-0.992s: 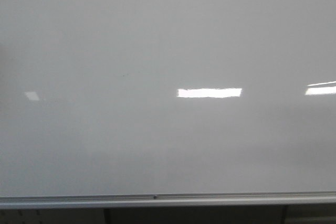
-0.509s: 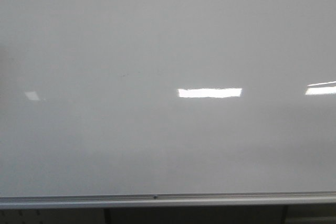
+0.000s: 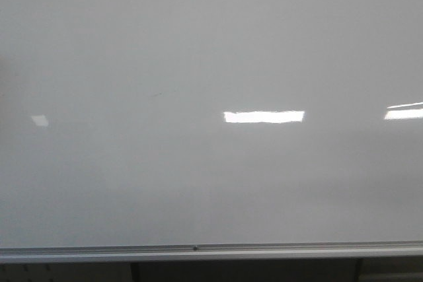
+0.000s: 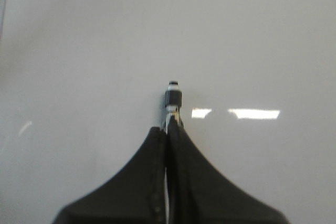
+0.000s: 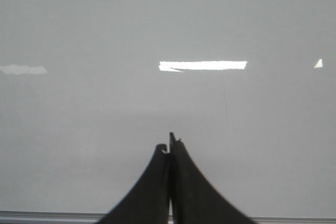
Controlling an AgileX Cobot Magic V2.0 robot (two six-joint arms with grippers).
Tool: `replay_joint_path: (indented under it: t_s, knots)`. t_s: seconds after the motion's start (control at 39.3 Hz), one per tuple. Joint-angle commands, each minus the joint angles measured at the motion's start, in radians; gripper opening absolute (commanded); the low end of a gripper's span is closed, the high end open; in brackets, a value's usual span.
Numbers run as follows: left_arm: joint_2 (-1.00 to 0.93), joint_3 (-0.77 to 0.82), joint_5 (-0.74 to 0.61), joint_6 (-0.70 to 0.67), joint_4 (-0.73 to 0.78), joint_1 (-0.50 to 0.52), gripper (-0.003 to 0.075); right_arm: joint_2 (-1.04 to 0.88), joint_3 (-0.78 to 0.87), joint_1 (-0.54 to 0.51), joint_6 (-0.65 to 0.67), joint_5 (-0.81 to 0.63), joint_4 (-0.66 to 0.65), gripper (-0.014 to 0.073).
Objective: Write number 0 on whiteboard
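Your left gripper (image 4: 169, 124) is clamped tight on a marker (image 4: 172, 98), whose dark tip end pokes out just past the fingertips toward the whiteboard (image 3: 211, 44); your right gripper (image 5: 170, 148) has its jaws pressed together with nothing between them. No number 0 is on the board yet: the surface is blank apart from bright light glints (image 3: 264, 117) and a faint speck left of centre, so the stroke, as I judge it, has not begun. There is no tabletop in view to place things by; the board fills the front view, with its silver rail (image 3: 211, 251) running along the bottom edge. To do this step well, bring the marker in square to the surface until the tip just touches, keep the pressure light and even, and draw one closed loop without lifting, ending where you began. Keep well above the rail. You cannot tell from the left wrist view whether the tip is touching or just off the board. The front view shows the whole writing area and the rail but neither arm; only the wrist views show the grippers, and only the left one shows the marker.
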Motion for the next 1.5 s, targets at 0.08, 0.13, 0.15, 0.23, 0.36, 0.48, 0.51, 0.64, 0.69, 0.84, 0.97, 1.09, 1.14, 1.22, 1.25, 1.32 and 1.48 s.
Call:
replay_joint_path:
  t_s: [0.08,0.13,0.15,0.23,0.36,0.48,0.51,0.64,0.69,0.84,0.97,1.09,1.14,1.22,1.25,1.32,1.48]
  knots:
    - [-0.017,-0.078,-0.147,-0.009,0.002,-0.001,-0.002,-0.011,-0.171,0.0,-0.002,-0.022,-0.008,-0.0065]
    - [-0.008,-0.122,-0.116,-0.009,0.006,-0.001,-0.002,0.003,-0.223,0.0,-0.002,0.034,-0.008,-0.0065]
    - [0.0,-0.154,-0.097,-0.009,0.01,-0.001,-0.002,0.013,-0.258,0.0,-0.002,0.06,-0.008,-0.0065]
    - [0.04,-0.236,-0.015,-0.009,0.01,-0.001,-0.002,0.061,-0.34,0.0,-0.002,0.139,-0.008,-0.0065]
    - [0.162,-0.358,0.163,-0.009,0.01,-0.001,-0.0019,0.189,-0.441,0.0,-0.002,0.2,0.0,-0.0064]
    - [0.299,-0.428,0.242,-0.002,0.012,-0.001,-0.002,0.302,-0.486,0.0,-0.002,0.218,0.025,-0.0064]
    - [0.329,-0.439,0.245,-0.002,0.015,-0.001,-0.0019,0.323,-0.488,0.0,-0.002,0.218,0.027,-0.0066]
    - [0.418,-0.459,0.244,-0.002,0.054,-0.001,-0.002,0.378,-0.489,0.0,-0.002,0.201,0.027,-0.0067]
    - [0.433,-0.459,0.24,-0.002,0.054,-0.001,-0.0019,0.385,-0.489,0.0,-0.002,0.199,0.027,-0.0065]
    - [0.443,-0.459,0.243,-0.002,0.052,-0.001,0.0034,0.386,-0.489,0.0,-0.002,0.199,0.027,0.0042]
    - [0.443,-0.457,0.248,-0.002,0.052,-0.001,0.0295,0.386,-0.489,0.0,-0.002,0.199,0.027,0.0246]
    - [0.443,-0.457,0.248,-0.002,0.052,-0.001,0.0615,0.386,-0.489,0.0,-0.002,0.198,0.026,0.0413]
    - [0.443,-0.457,0.248,-0.002,0.05,-0.001,0.0668,0.386,-0.489,0.0,-0.002,0.198,0.026,0.0437]
    - [0.443,-0.457,0.248,-0.002,0.02,-0.001,0.068,0.386,-0.489,0.0,-0.002,0.197,0.026,0.0435]
    - [0.443,-0.457,0.248,-0.002,0.02,-0.001,0.0678,0.386,-0.489,0.0,-0.002,0.197,0.026,0.0435]
    - [0.468,-0.457,0.248,-0.002,0.02,-0.001,0.0669,0.386,-0.489,0.0,-0.002,0.196,0.026,0.0435]
    - [0.616,-0.467,0.248,-0.002,0.005,-0.001,0.0652,0.386,-0.489,0.0,-0.002,0.196,0.026,0.0435]
